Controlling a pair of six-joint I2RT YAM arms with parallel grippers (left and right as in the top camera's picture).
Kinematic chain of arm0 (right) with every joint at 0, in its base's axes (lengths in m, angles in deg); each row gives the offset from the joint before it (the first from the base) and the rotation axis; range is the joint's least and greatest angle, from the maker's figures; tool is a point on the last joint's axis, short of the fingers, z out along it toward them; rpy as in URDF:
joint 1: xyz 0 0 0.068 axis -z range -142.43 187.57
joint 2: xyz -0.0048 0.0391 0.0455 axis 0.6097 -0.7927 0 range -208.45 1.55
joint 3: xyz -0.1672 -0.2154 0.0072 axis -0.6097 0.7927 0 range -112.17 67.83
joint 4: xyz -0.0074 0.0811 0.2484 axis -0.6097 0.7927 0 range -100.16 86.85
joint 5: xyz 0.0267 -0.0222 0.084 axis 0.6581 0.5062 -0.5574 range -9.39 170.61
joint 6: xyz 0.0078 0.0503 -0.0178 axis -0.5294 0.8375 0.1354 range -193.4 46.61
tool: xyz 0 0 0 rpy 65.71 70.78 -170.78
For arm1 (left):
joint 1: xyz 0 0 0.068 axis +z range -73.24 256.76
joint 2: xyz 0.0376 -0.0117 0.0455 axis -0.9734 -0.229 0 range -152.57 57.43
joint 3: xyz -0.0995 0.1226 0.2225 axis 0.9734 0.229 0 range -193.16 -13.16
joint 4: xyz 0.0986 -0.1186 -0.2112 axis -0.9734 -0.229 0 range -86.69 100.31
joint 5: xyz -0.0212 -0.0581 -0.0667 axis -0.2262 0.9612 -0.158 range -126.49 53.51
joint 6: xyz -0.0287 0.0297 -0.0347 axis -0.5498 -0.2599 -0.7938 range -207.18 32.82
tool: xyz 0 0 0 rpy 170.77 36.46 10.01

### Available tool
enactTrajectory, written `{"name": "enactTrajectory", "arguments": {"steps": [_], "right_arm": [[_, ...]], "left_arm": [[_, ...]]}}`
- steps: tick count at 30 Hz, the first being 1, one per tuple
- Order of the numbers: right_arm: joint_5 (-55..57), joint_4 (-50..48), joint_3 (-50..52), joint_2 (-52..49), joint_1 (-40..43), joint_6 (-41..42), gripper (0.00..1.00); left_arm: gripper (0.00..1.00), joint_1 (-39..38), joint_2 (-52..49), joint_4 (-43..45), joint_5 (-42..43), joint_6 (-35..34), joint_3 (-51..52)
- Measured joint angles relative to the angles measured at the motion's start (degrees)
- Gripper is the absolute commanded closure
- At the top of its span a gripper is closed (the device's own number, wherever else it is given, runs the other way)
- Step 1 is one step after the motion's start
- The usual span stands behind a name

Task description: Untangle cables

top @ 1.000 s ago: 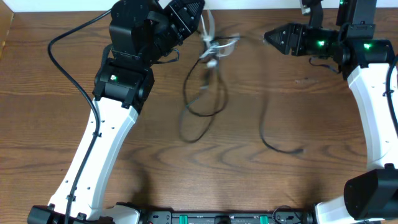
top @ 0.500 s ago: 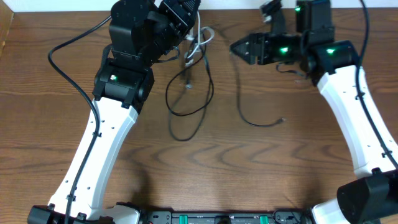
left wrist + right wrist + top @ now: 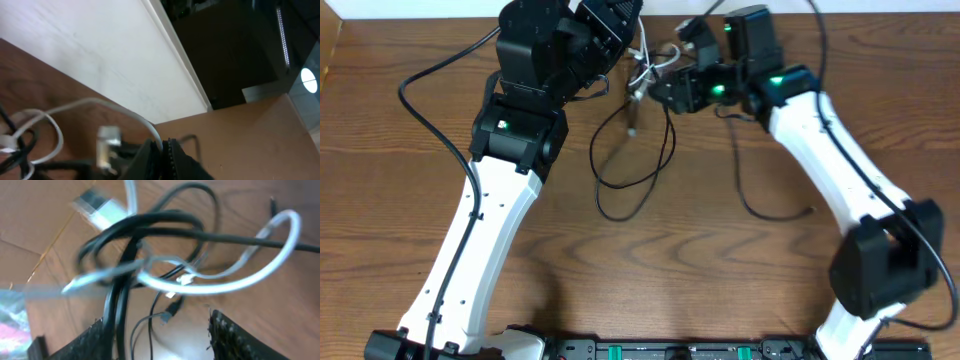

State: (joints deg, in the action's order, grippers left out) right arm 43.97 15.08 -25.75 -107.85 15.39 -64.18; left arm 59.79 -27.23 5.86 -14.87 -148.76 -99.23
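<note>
The cables are knotted at the back of the table. In the overhead view the white cable [image 3: 658,64] sits in the knot, and black cables [image 3: 620,185] hang from it in loops over the wood. Another black strand [image 3: 760,205] trails right to a small plug. My left gripper [image 3: 634,48] [image 3: 164,150] is shut on the white cable [image 3: 100,103], whose white plug [image 3: 107,145] lies beside it. My right gripper [image 3: 662,92] [image 3: 160,340] is open at the knot. Black cables [image 3: 117,315] run between its fingers, close to the left finger [image 3: 85,342]. The white loop [image 3: 240,280] lies beyond them.
The thick black arm cable [image 3: 420,70] curves over the table's left side. The white wall strip [image 3: 420,8] marks the back edge just behind the knot. A black equipment rail [image 3: 670,350] lines the front edge.
My right arm has swung left from the table's right side to the knot. The black loops and the trailing strand have shifted with it. The left arm has held still.
</note>
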Motion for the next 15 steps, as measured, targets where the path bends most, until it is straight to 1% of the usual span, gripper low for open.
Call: {"name": "enactTrajectory", "arguments": {"steps": [1,3,6,11,15], "right_arm": [[0.0,-0.9,0.0,-0.7,-0.5,0.5,0.64],[-0.2,-1.7,0.0,-1.6,-1.4,1.7,0.81],[-0.6,-2.0,0.0,-1.8,-1.9,2.6,0.99],[-1.0,0.4,0.0,-1.8,0.4,3.6,0.99],[-1.0,4.7,0.0,-1.3,4.4,3.6,0.99]], "left_arm": [[0.92,0.0,0.0,0.0,0.0,0.0,0.0],[0.92,0.0,0.0,-0.4,-0.1,0.1,0.0],[0.92,0.0,0.0,-1.9,-0.4,0.9,0.0],[0.92,0.0,0.0,-9.4,-3.7,6.3,0.0],[0.92,0.0,0.0,-19.5,-9.6,12.6,0.0]]}}
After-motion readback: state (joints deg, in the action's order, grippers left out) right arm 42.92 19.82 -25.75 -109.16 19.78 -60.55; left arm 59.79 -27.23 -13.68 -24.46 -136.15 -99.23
